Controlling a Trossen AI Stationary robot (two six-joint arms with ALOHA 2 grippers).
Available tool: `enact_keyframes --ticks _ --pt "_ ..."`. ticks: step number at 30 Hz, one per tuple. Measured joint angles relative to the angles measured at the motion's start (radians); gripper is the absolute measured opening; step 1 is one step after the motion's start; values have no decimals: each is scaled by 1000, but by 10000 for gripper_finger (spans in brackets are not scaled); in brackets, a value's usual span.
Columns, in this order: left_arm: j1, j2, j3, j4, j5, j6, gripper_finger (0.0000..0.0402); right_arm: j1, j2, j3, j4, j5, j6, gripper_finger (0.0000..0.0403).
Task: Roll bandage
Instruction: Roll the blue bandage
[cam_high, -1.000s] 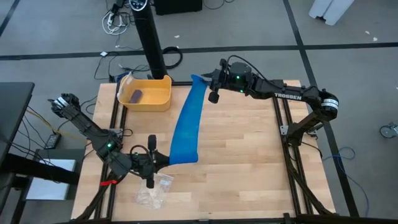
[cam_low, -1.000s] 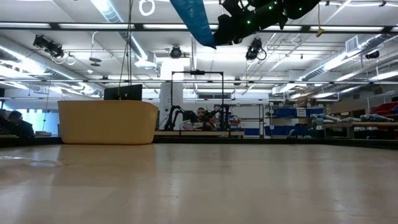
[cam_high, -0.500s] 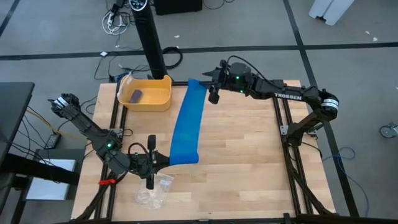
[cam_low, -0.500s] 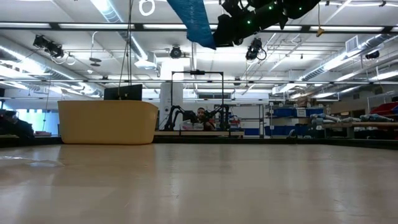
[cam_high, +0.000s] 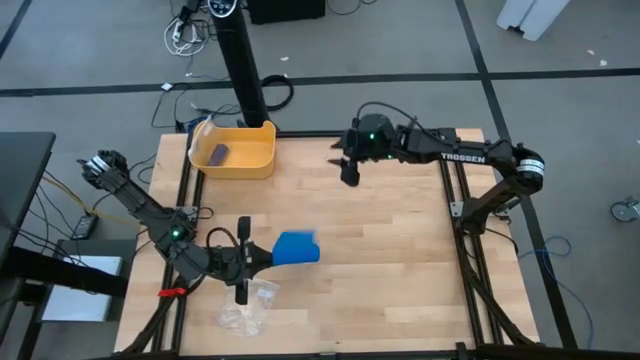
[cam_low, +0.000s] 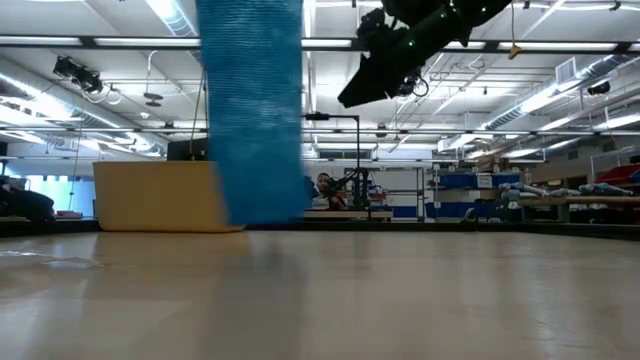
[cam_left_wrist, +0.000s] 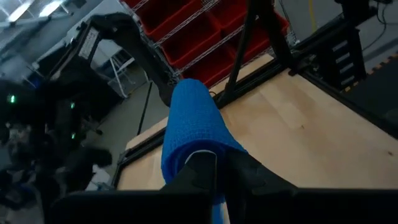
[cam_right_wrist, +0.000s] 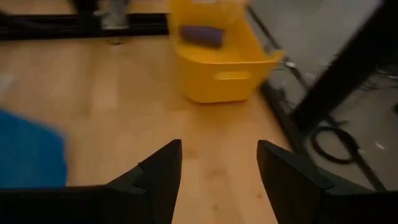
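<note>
Two grippers in play. Near edge of table (cam_high: 400, 250): left gripper (cam_high: 262, 256) high over the wood, fingers closed on one end of the bandage (cam_high: 296, 249); blue fabric bunched in a short heap right at the fingertips, next to clear plastic bag (cam_high: 250, 305). Low view: the fabric shows as a tall blurred blue sheet. Far side: right gripper (cam_high: 347, 170) up in the air w/ fingers spread, nothing between them, well apart from bandage. Far left corner: yellow bin (cam_high: 238, 150) w/ small purple block (cam_high: 219, 154) inside.
</note>
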Motion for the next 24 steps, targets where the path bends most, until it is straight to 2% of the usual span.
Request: enact_keyframes --ticks 3,8,14,19,24 --pt "9 -10 0 -1 -1 -45 19 68 -6 0 -34 -62 1 218" --pt "7 -35 32 -4 0 -83 19 242 -6 -10 -57 -68 24 228" --pt "8 -36 102 -46 -1 -85 19 423 -6 -166 264 -58 78 229" --pt "8 -35 139 -60 -1 -83 19 519 -3 -400 706 117 130 229" --pt "12 -35 180 -93 -4 -81 19 545 34 -534 1057 143 198 229"
